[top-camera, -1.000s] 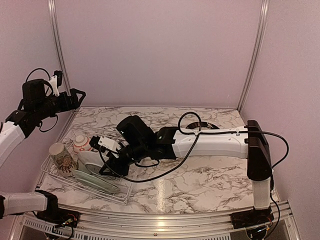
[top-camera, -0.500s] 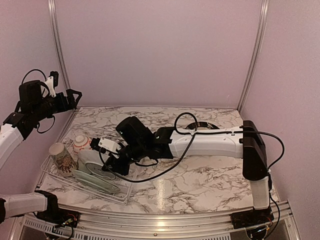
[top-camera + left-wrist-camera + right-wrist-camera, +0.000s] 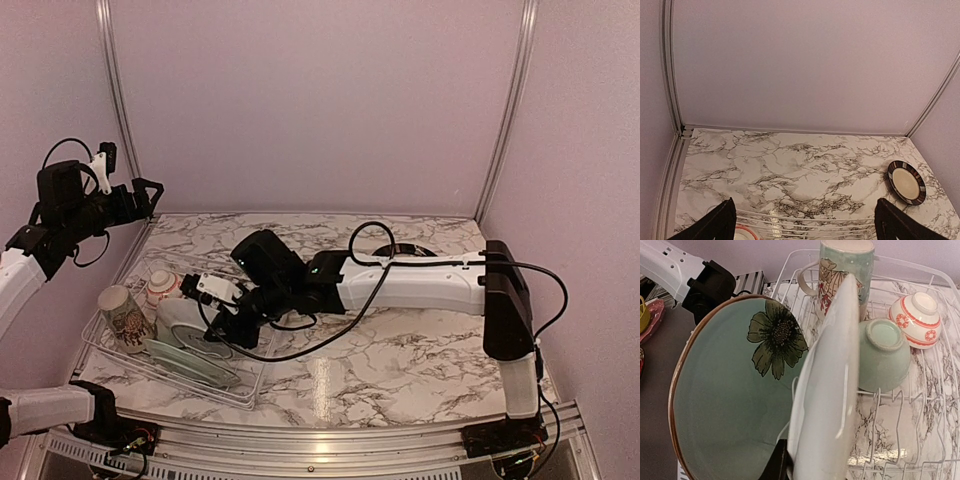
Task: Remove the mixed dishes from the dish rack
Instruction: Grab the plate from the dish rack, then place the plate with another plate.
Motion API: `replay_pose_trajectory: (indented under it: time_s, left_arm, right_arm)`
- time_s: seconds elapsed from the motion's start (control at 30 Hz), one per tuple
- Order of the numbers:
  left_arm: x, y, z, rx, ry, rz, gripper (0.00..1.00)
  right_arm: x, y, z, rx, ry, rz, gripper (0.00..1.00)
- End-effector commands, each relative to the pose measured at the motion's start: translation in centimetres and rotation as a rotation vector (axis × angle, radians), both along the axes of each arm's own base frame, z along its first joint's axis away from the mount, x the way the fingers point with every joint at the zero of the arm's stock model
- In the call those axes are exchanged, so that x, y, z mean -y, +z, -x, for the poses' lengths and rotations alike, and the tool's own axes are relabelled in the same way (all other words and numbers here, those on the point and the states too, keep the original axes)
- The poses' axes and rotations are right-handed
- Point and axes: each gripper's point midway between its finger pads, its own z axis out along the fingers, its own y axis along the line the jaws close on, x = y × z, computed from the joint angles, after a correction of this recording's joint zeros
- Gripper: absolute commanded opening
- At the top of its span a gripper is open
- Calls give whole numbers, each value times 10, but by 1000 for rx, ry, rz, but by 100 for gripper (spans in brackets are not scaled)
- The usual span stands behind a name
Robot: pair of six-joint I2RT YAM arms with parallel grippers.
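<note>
Pinches the upright pale plate (image 3: 827,390) by its rim with the right hand (image 3: 218,322), inside the dish rack (image 3: 100,350) at the near left of the surface (image 3: 400,360), just beside the flower-marked green plate (image 3: 730,405). Holds the left hand (image 3: 805,225) spread wide and empty, high at the far left.

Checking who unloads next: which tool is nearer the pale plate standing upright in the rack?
Right. The right tool grips the edge of the pale plate in the rack. The left tool hangs open high up, beyond the rack's far left side.
</note>
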Motion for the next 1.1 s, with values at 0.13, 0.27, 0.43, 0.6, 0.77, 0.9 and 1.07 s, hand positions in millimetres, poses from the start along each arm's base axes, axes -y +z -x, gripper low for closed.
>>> replay_pose_trajectory:
  time_s: [0.13, 0.27, 0.43, 0.6, 0.77, 0.9, 1.07]
  left_arm:
    - [-1, 0, 0, 14, -4, -1, 99]
    - [-1, -3, -2, 6, 2, -4, 99]
    - [-1, -5, -3, 1, -1, -4, 99]
    - [0, -7, -5, -9, -6, 2, 99]
    - [0, -7, -5, -8, -4, 0, 99]
    - [-2, -6, -4, -4, 3, 0, 99]
    - [-3, -5, -3, 0, 7, -2, 99]
  right_arm:
    - [6, 89, 8, -105, 36, -209, 0]
    - [12, 104, 3, -128, 23, -251, 0]
    - [17, 125, 1, -104, 18, -296, 0]
    - [22, 142, -4, -90, 5, -343, 0]
    - [30, 166, -5, -77, 14, -407, 0]
    - [37, 186, -7, -62, 11, -452, 0]
    - [53, 214, -18, -15, -29, -522, 0]
